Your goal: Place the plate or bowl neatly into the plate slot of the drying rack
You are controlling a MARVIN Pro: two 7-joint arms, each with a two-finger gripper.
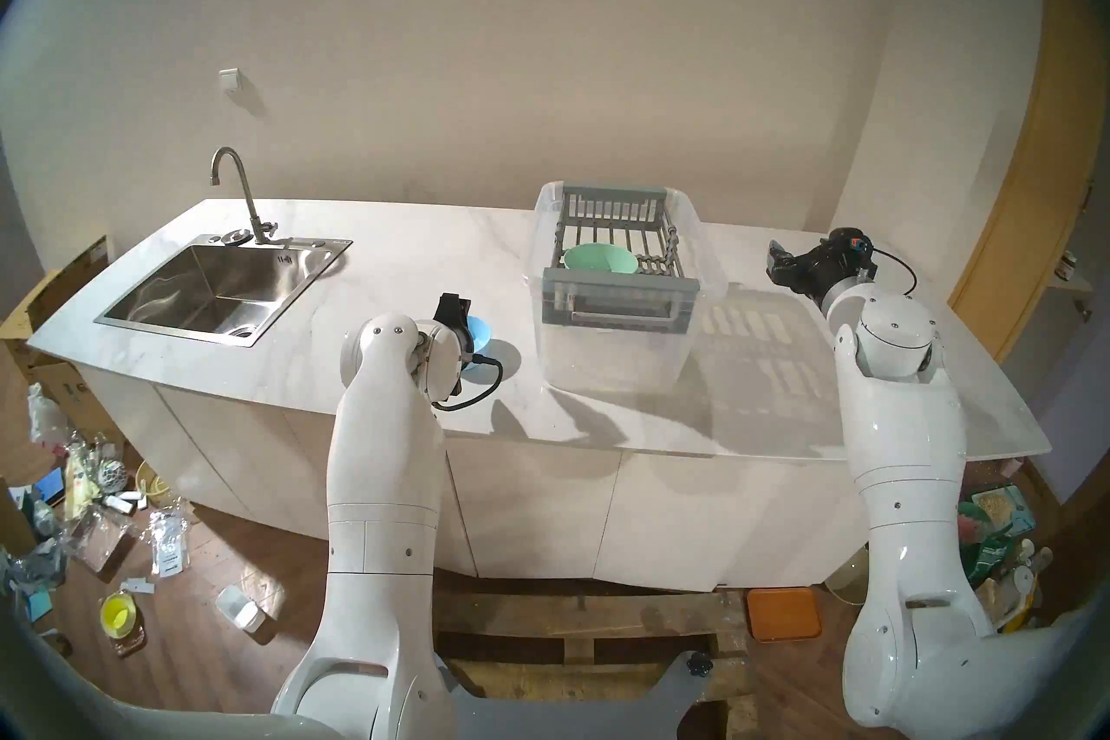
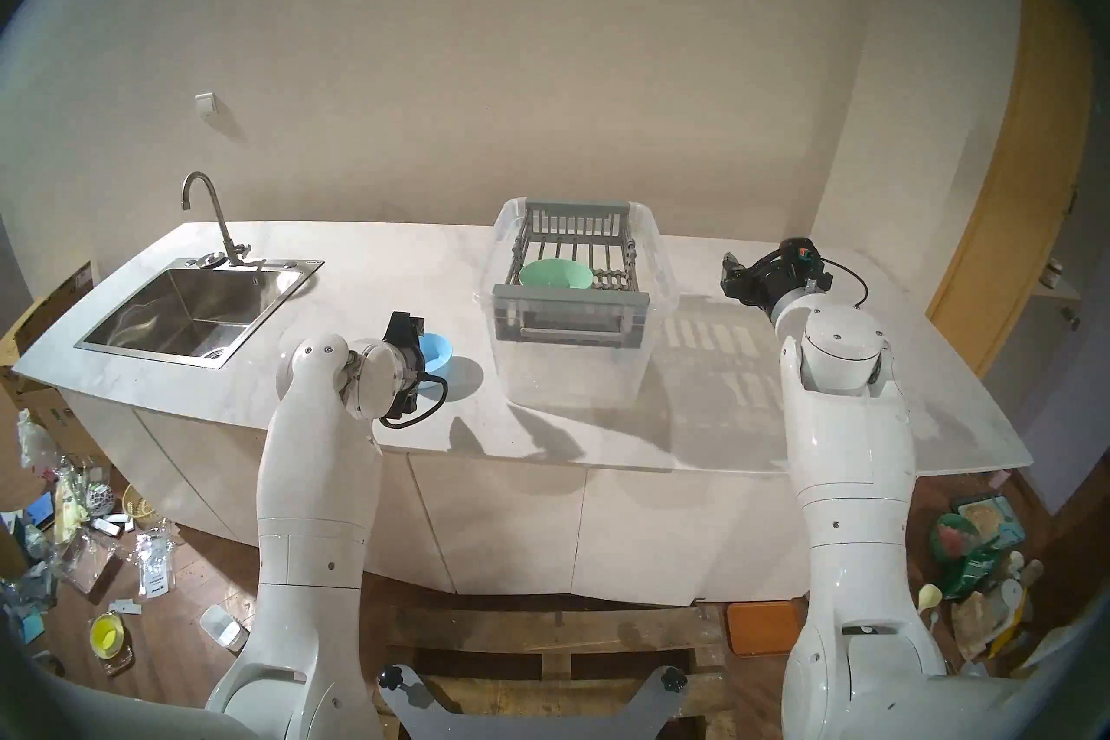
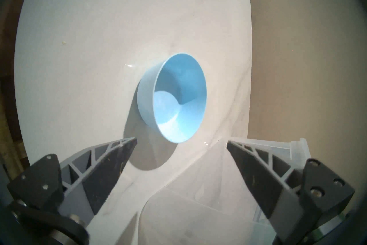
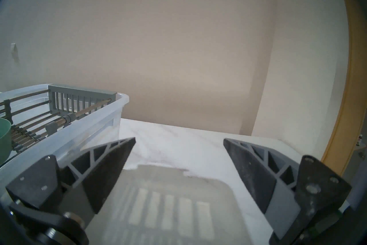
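Clearly left tool (image 3: pixel 181 141) spread; blue bowl (image 3: pixel 174 97) apart

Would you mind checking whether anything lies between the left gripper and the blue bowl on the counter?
Nothing visible does. In the left wrist view, the open left gripper faces the blue bowl across bare counter. The clear tub sits off to one side, outside that gap.

Bowl (image 1: pixel 599 259) in rack (image 1: pixel 618 264), inside tub (image 1: pixel 612 354)

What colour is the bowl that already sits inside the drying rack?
Mint green, clearest in the head view; the drying rack around it is grey.
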